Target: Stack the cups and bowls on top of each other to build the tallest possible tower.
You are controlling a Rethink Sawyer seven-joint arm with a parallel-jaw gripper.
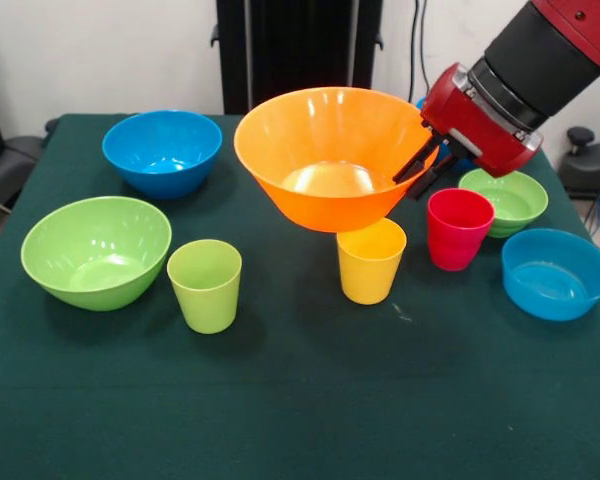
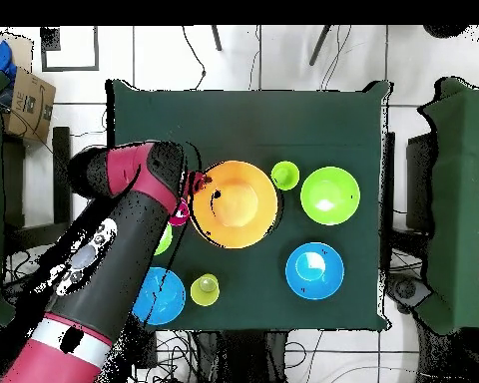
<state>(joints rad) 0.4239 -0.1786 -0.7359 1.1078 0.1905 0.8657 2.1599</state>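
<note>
The claw (image 1: 423, 168) is clamped on the rim of the big orange bowl (image 1: 325, 160), one finger inside the wall and one outside, and the bowl hangs tilted above the table (image 1: 300, 400), clear of the cloth. Just below its bottom stands a yellow cup (image 1: 371, 260); whether the two touch cannot be told. Near the claw stands a red cup (image 1: 459, 228), with a small green bowl (image 1: 507, 199) right behind it and a shallow blue bowl (image 1: 556, 272) just beside.

The front view shows most pieces in the open: three cups, the third a lime green cup (image 1: 204, 285), and five bowls, adding a large green bowl (image 1: 95, 250) and a medium blue bowl (image 1: 162, 151) on the other side. Nothing is stacked yet.

From overhead the red arm (image 2: 104, 259) hides most of the red cup and small green bowl. There another pale yellow cup (image 2: 205, 289) shows near the robot's edge of the table, which the front view does not show.
</note>
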